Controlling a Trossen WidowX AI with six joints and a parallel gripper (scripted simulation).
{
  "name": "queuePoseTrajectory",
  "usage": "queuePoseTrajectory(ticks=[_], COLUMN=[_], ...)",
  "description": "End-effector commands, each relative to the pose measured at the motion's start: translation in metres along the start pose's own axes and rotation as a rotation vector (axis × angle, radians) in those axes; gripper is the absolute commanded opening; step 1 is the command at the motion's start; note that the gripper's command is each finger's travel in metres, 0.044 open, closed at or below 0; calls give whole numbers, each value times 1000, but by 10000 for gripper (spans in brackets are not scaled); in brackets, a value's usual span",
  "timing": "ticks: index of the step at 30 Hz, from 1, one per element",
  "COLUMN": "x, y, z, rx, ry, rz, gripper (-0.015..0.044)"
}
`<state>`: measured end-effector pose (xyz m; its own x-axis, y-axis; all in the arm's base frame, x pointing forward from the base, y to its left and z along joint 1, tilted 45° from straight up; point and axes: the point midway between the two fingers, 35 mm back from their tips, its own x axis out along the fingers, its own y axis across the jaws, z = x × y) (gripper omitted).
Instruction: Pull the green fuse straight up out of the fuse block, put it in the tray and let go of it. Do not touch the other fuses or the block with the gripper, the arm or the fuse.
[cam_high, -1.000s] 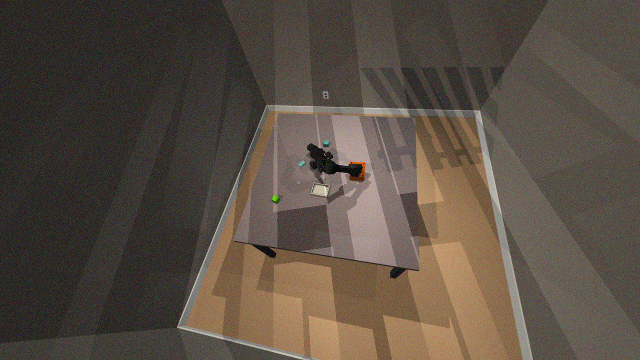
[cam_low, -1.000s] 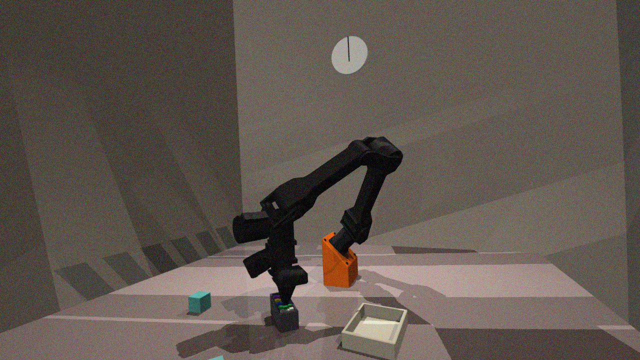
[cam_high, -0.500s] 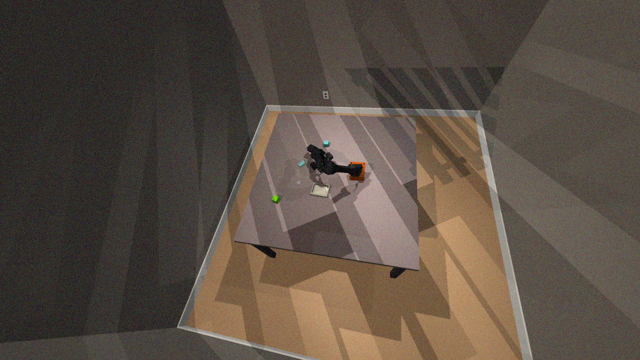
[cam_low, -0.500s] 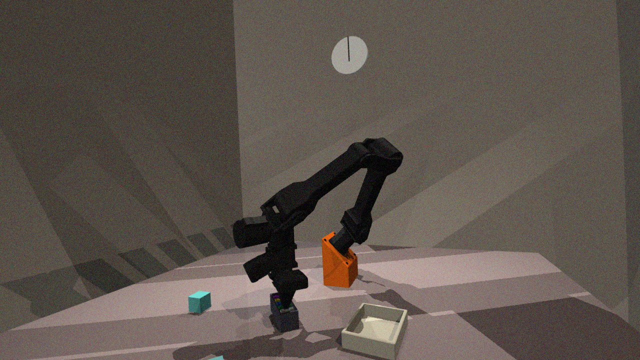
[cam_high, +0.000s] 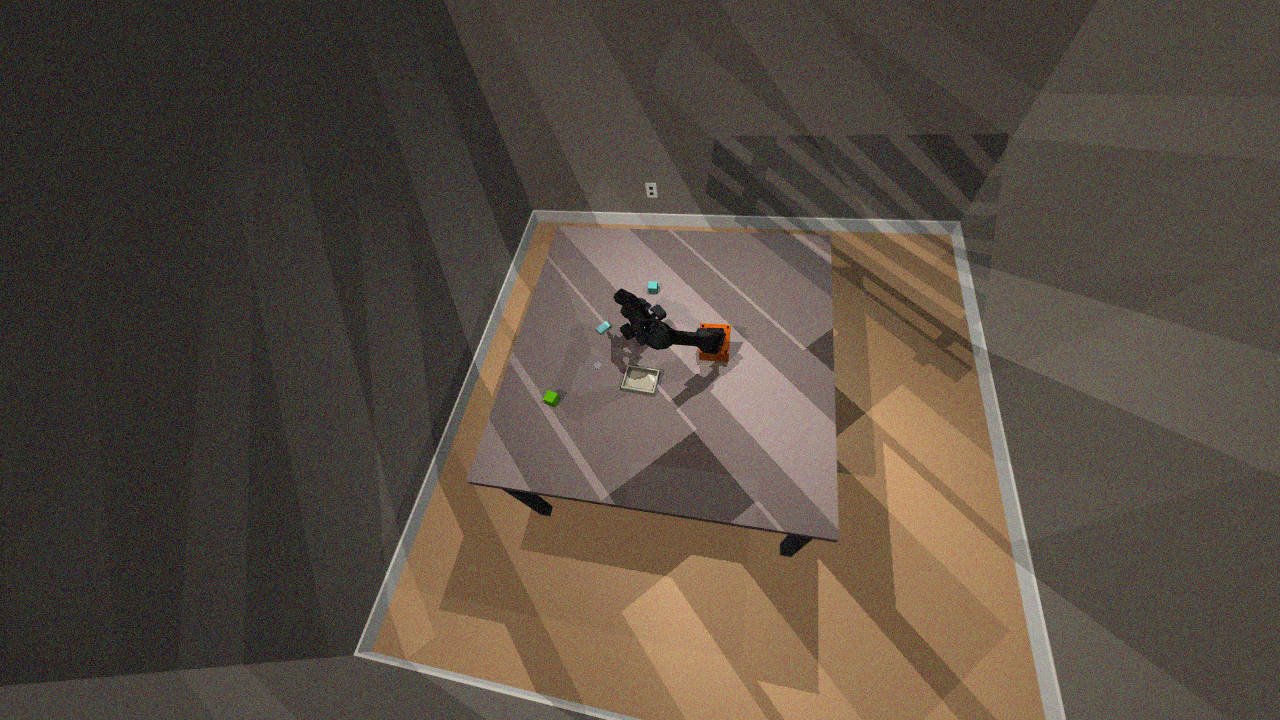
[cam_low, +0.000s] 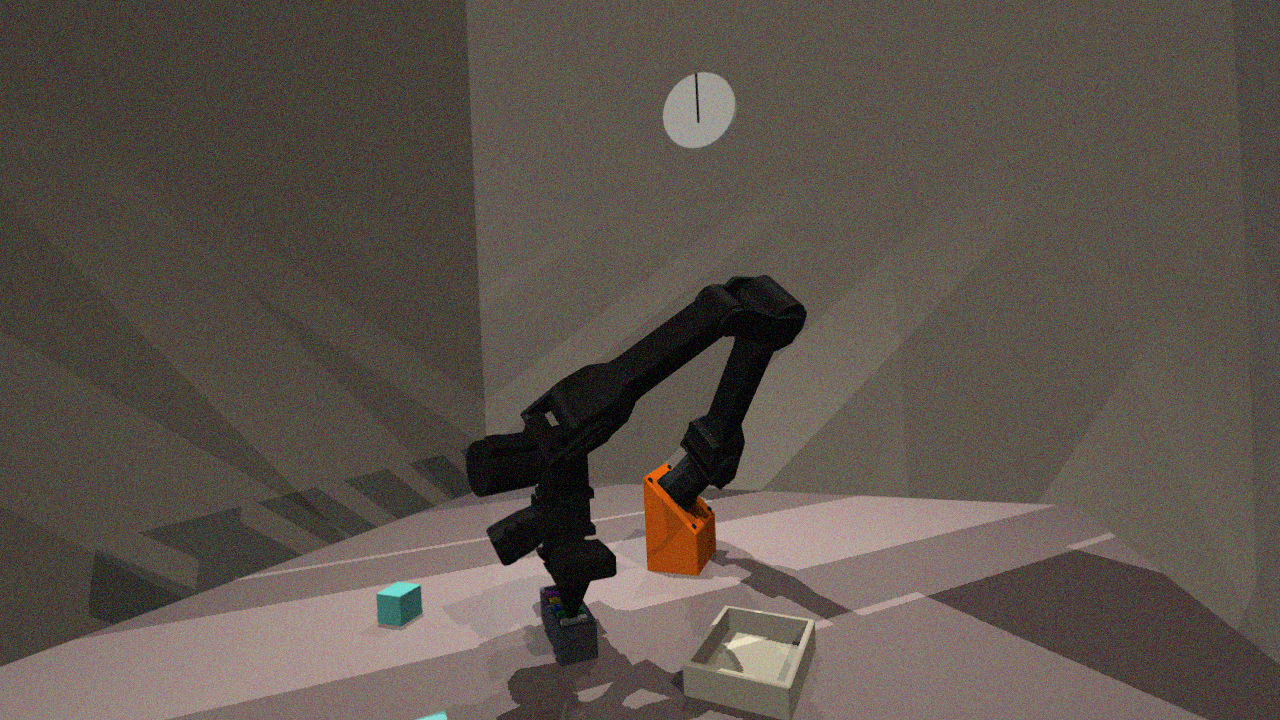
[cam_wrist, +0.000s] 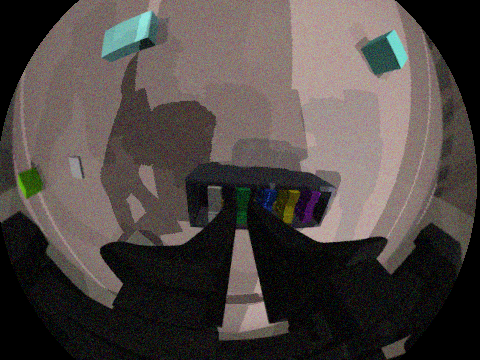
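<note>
Pincer (cam_wrist: 243, 223) closed on green fuse (cam_wrist: 243, 202), seated in fuse block (cam_wrist: 260, 202), beside tray (cam_low: 750, 660).

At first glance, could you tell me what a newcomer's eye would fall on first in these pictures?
Probably the black arm arching from its orange base near the middle of the table, with its gripper shut on the green fuse in the dark fuse block. Next come the pale tray just beside the block and the turquoise cube farther off.
</note>
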<state>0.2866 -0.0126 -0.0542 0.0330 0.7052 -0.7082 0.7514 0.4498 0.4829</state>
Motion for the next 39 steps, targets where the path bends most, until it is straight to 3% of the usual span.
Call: queuePoseTrajectory(ticks=[1, 39], x=[-1, -19], y=[0, 0], z=[0, 1], rx=[0, 2], ry=[0, -1], rz=[0, 1], gripper=[0, 0])
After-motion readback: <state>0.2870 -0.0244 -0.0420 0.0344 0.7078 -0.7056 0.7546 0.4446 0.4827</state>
